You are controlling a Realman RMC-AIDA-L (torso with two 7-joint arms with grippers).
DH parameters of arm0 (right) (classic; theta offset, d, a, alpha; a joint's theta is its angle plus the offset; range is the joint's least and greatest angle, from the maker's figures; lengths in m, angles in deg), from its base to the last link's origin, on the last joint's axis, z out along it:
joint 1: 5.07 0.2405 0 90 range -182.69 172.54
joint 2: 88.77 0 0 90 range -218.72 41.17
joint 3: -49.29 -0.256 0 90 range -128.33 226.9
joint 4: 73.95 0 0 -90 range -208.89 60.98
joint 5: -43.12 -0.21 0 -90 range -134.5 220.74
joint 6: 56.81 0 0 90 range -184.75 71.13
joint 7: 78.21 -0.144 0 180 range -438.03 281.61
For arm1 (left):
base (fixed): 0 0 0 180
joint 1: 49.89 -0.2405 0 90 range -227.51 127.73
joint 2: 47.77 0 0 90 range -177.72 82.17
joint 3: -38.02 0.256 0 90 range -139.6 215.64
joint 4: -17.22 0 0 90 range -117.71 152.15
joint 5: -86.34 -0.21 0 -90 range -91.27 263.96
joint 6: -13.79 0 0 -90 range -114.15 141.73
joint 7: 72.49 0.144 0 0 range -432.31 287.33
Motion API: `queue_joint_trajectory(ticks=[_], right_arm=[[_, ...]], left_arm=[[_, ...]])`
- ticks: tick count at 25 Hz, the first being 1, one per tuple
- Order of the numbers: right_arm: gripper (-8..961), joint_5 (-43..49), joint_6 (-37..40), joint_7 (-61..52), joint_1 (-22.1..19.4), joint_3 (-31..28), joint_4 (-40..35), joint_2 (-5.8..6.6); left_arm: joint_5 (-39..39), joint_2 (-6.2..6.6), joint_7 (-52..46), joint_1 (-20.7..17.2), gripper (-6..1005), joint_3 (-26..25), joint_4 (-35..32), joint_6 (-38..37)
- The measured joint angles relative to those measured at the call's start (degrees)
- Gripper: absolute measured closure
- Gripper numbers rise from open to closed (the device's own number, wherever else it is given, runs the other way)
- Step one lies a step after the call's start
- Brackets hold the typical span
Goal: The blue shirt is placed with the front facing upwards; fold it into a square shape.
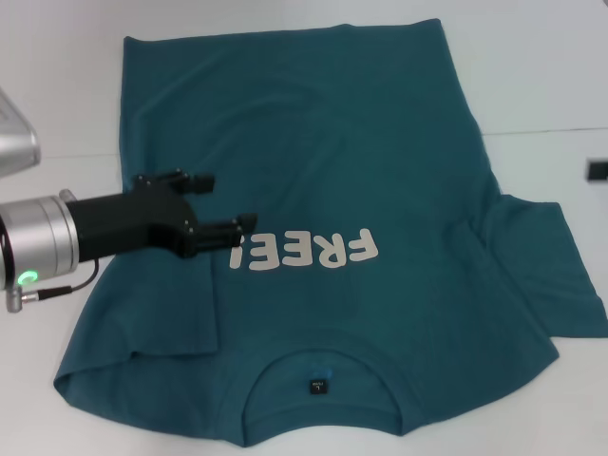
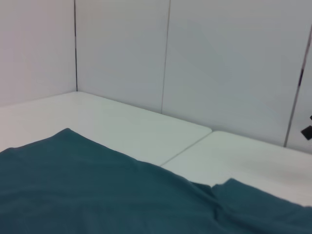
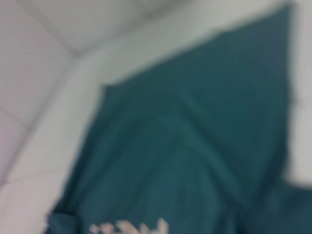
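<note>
Shirt (image 1: 380,161) lies flat on the table (image 1: 532,76), print up, collar at bottom centre of the head view. Left sleeve looks folded in already. Your left gripper (image 1: 223,214) sits left of centre above the fold, jaws apart, holding nothing. Right gripper just shows at the right edge.

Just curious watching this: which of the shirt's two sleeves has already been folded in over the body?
The sleeve on the robot's left, under the left gripper. It lies folded over the blue shirt; the other sleeve still sticks out flat on the table.
</note>
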Motion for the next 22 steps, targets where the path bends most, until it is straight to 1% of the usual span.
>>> queue_joint_trajectory(ticks=[1, 2, 6, 7, 8, 10, 11, 14, 16, 18, 22], right_arm=[[35, 2.3, 0.9, -2.1, 0.2, -0.8, 0.1, 0.54], [35, 4.1, 2.0, -3.3, 0.4, -1.7, 0.2, 0.81], [35, 8.7, 5.3, -5.1, 0.9, -4.2, 0.4, 1.18], [83, 9.4, 5.3, -5.4, 1.0, -4.4, 0.7, 1.19], [131, 10.0, 4.9, -5.6, 1.0, -4.5, 1.2, 1.18], [126, 10.8, 2.8, -6.2, 0.9, -4.6, 3.3, 1.34], [123, 10.9, 1.6, -6.4, 0.9, -4.6, 4.7, 1.62], [115, 11.3, -1.8, -6.3, 0.9, -4.0, 10.5, 3.18], [116, 12.4, -3.6, -5.9, 1.0, -3.6, 13.1, 3.77], [116, 13.7, -5.0, -5.8, 1.1, -3.2, 14.2, 3.88], [118, 15.5, -6.0, -6.7, 1.8, -1.8, 15.4, 3.67]], left_arm=[[0.0, 0.01, 1.0, -0.1, 149, -0.1, -0.4, -0.1], [-0.2, 0.04, 1.7, -0.1, 149, -0.1, -1.0, 0.1], [-1.6, 0.45, 2.7, 0.3, 149, -0.1, -2.7, 0.5], [-2.1, 0.47, 2.8, 0.3, 149, 0.0, -2.8, 0.7], [-2.7, 0.48, 2.9, 0.3, 149, 0.0, -2.9, 1.1], [-3.5, 0.44, 3.1, 0.3, 149, 0.0, -3.4, 1.8], [-4.0, 0.39, 3.3, 0.4, 149, 0.0, -3.7, 2.4], [-4.9, 0.21, 3.4, 0.4, 149, 0.3, -4.9, 3.7], [-5.2, 0.24, 3.4, 0.5, 148, 0.5, -5.8, 3.9], [-5.8, 0.26, 3.5, 0.5, 148, 0.4, -6.5, 3.9], [-6.8, 0.15, 3.5, 0.6, 148, 0.7, -7.0, 4.0]])
